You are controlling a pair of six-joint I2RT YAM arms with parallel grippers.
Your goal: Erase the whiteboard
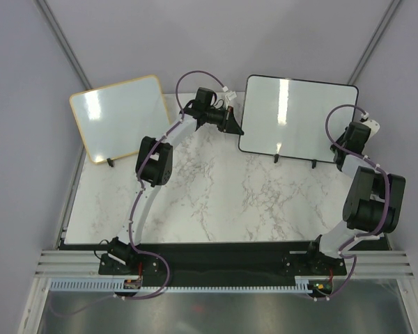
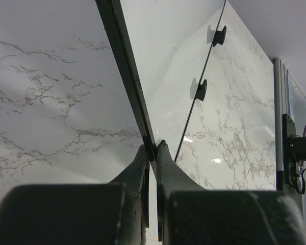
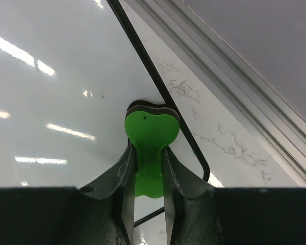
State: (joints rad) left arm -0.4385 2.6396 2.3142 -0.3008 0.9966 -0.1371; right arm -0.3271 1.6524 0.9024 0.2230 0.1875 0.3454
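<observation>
The black-framed whiteboard stands tilted on small black feet at the back right of the table, and its white face shows no scribbles. My left gripper is shut on the board's left edge. In the left wrist view the jaws pinch the black frame. My right gripper is at the board's right side. In the right wrist view it is shut on a green eraser, whose dark pad rests against the board near its rounded corner.
A second whiteboard with a tan wooden frame leans at the back left. The marble table ends at grey walls behind and at a metal rail in front. The board's feet rest on the marble.
</observation>
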